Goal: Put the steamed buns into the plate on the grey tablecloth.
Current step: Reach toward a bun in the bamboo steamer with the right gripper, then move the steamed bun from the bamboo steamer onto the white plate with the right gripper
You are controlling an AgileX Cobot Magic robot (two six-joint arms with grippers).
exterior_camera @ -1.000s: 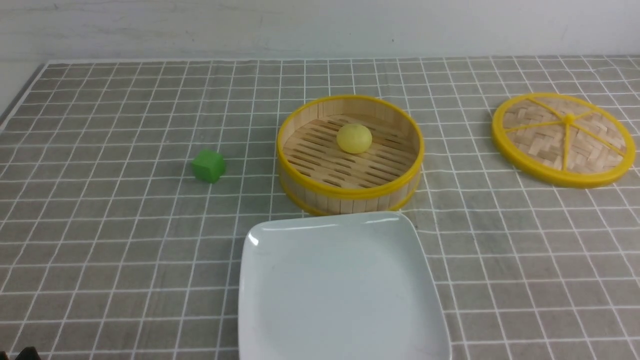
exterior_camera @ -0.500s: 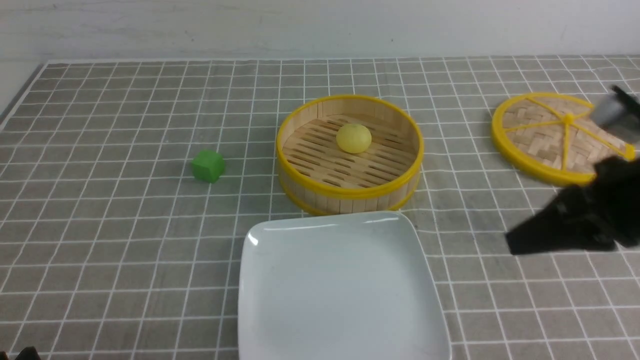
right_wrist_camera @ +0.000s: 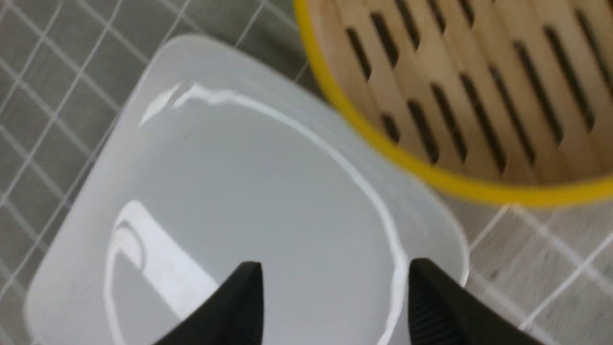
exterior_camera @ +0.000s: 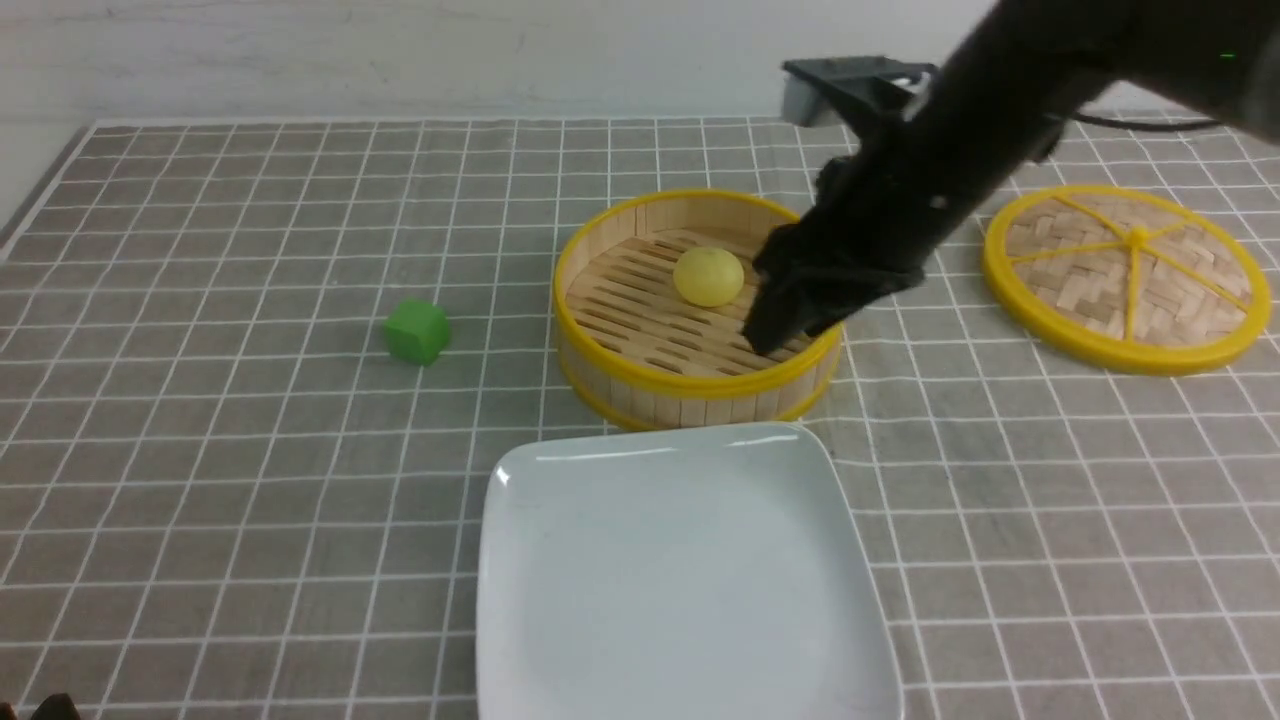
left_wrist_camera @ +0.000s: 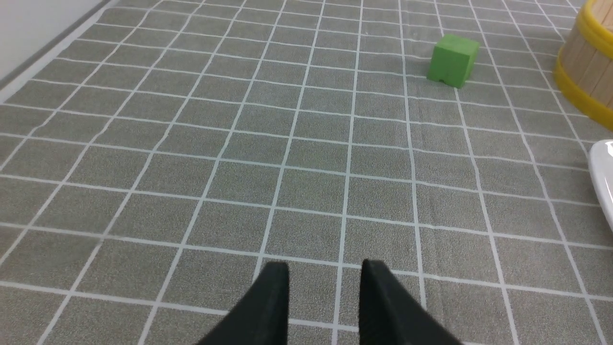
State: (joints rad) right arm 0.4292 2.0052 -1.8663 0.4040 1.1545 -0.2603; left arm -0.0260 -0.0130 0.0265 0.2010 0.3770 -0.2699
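The pale-yellow steamed bun [exterior_camera: 708, 277] lies in the round bamboo steamer basket [exterior_camera: 700, 385] on the grey tablecloth [exterior_camera: 250, 480]. The white square plate [exterior_camera: 680, 580] sits just in front of the basket and has nothing on it. My right gripper [exterior_camera: 772, 328] hangs over the basket's right front part, just right of the bun, not touching it. In the right wrist view it [right_wrist_camera: 333, 268] is open and empty above the plate [right_wrist_camera: 215, 191] and the basket [right_wrist_camera: 479, 96]; the bun is out of that view. My left gripper [left_wrist_camera: 325, 270] is open and empty, low over the cloth.
A green cube [exterior_camera: 417, 331] stands left of the basket; it also shows in the left wrist view [left_wrist_camera: 452, 60]. The woven bamboo lid [exterior_camera: 1128, 278] lies at the far right. The cloth's left edge [exterior_camera: 40, 190] and the wall behind bound the area.
My right arm came in from the right edge and swung down and left, from beside the lid to over the basket next to the bun. The bun, plate and cube have not moved.
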